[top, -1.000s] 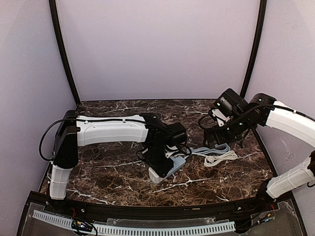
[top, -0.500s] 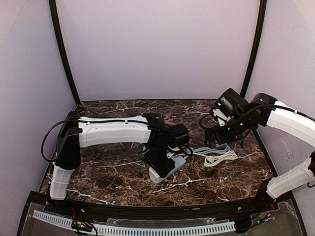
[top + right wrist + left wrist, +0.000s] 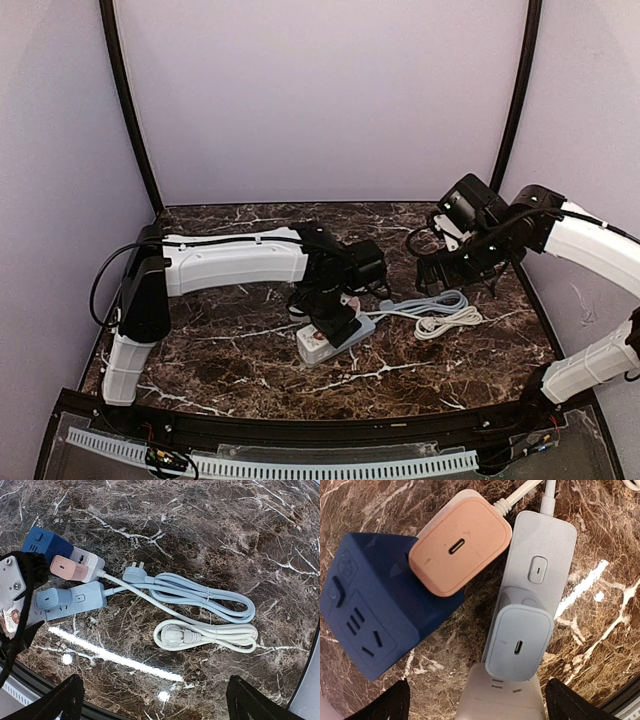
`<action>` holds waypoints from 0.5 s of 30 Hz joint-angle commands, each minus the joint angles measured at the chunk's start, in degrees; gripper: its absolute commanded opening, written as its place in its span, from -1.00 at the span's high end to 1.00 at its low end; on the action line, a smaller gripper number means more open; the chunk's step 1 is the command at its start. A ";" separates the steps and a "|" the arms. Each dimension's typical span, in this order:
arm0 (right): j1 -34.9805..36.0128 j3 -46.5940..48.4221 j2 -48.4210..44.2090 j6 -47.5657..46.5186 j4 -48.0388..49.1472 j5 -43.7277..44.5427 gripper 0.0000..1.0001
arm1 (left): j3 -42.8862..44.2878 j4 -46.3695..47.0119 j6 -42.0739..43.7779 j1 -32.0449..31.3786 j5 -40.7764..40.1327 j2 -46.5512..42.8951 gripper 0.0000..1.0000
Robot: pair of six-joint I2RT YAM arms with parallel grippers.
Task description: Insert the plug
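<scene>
One pale blue-grey square plug [image 3: 519,642] is sitting in the long grey power strip [image 3: 540,535]; your left claw [image 3: 475,702] and right claw [image 3: 150,700] are gaping empty, insertion looking finished.

"Where is the left arm?"

"It reaches across the dark table [image 3: 220,372] to the middle. The left gripper [image 3: 335,328] points down over a pale power strip [image 3: 312,346]."

"And the right arm?"

"The right gripper [image 3: 432,282] hangs close to two coiled cords."

"What color are they?"

"There is a blue cord [image 3: 441,302], and a white cord [image 3: 452,322] just in front of it. Both lie to the right of the strip."
</scene>
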 commanded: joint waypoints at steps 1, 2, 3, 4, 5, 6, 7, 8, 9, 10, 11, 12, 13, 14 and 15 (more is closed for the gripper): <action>-0.39 1.50 0.20 -0.29 -1.05 1.59 -0.97 | 1.96 -2.26 0.35 0.28 -2.44 -6.44 -0.90; -0.35 1.75 0.36 -0.33 -1.06 1.81 -0.97 | 2.03 -2.24 0.41 0.28 -2.69 -7.58 -0.91; -0.34 2.23 0.51 -0.31 -0.92 2.07 -0.97 | 2.04 -2.22 0.54 0.28 -3.14 -8.77 -0.91; -0.34 2.70 0.67 -0.29 -0.88 2.32 -0.97 | 1.94 -2.12 0.63 0.28 -3.75 -9.49 -0.91; -0.34 3.29 0.88 -0.31 -0.76 2.53 -0.97 | 1.82 -1.94 0.85 0.28 -4.18 -11.11 -0.92; -0.34 3.97 1.04 -0.37 -0.49 2.77 -0.97 | 1.49 -1.41 0.97 0.28 -5.13 -11.85 -0.92; -0.35 4.54 1.23 -0.44 -0.22 2.95 -0.97 | 1.06 -1.15 1.38 0.28 -5.66 -13.55 -0.93; -0.34 5.20 1.41 -0.47 0.36 3.20 -0.97 | 0.77 -0.44 1.58 0.28 -6.89 -14.48 -0.93; -0.35 5.83 1.51 -0.60 0.94 3.42 -0.97 | 0.11 0.28 2.01 0.39 -7.50 -16.27 -0.95; -0.34 6.53 1.53 -0.76 1.47 3.57 -0.97 | -0.19 0.62 2.45 0.51 -8.47 -17.11 -0.96; -0.34 7.13 1.49 -0.87 2.21 3.71 -0.97 | -0.97 1.27 2.64 0.82 -8.95 -18.93 -0.96; -0.34 7.70 1.48 -1.04 2.97 3.84 -0.97 | -1.48 1.65 2.94 1.08 -9.93 -19.89 -0.97; -0.34 8.26 1.33 -1.16 3.84 3.96 -0.97 | -2.36 2.32 3.11 1.76 -10.30 -21.82 -0.97; -0.39 8.70 1.17 -1.28 4.80 4.03 -0.97 | -2.92 2.70 3.45 2.08 -11.10 -23.73 -0.97; -0.35 8.95 0.97 -1.46 5.88 4.15 -0.97 | -4.24 3.73 3.71 2.91 -11.46 -24.80 -0.98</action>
